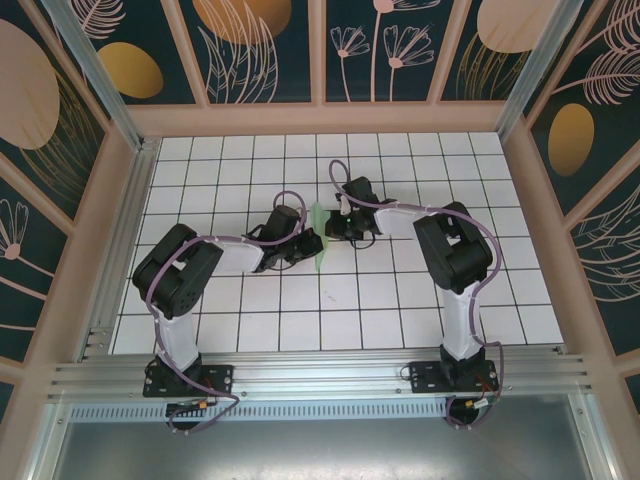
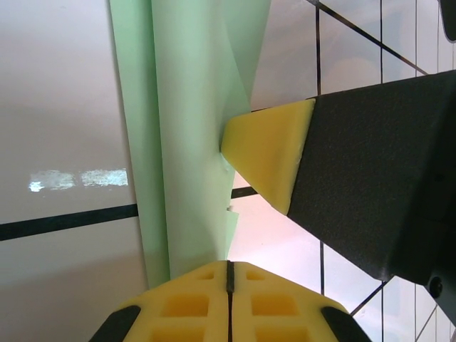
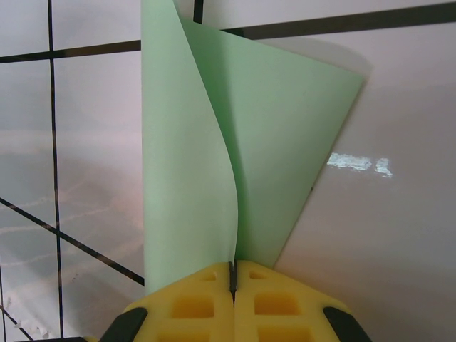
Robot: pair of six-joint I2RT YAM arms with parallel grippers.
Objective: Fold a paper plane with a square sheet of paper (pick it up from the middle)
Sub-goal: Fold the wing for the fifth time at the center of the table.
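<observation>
Where the left jaws are pressed together, the sheet of paper [image 2: 185, 142] is gripped in the thin seam between their yellow pads [image 2: 189, 308], with no gap left between the two halves. From that seam the pale green sheet runs up the left wrist view as a long folded strip, one layer laid over another. A yellow fingertip [image 2: 267, 149] of the right jaws is seen touching the strip's edge from the right, backed by its black finger body.

The right jaws are likewise closed tight on the sheet. In the right wrist view it is held in the seam of their pads [image 3: 192, 308]. From there one layer is curled over towards the left, while the other is spread flat to a corner on the right.

From above, the sheet is seen standing on edge between the two sets of jaws, near the middle of the white tiled surface [image 1: 250, 330]. Whether its lower edge touches the tiles cannot be told. The left arm [image 1: 185, 270] and right arm [image 1: 455, 255] are bent inward towards it from their bases on the metal rail [image 1: 320, 368]. The surface is enclosed by walls painted with leaves [image 1: 250, 40].
</observation>
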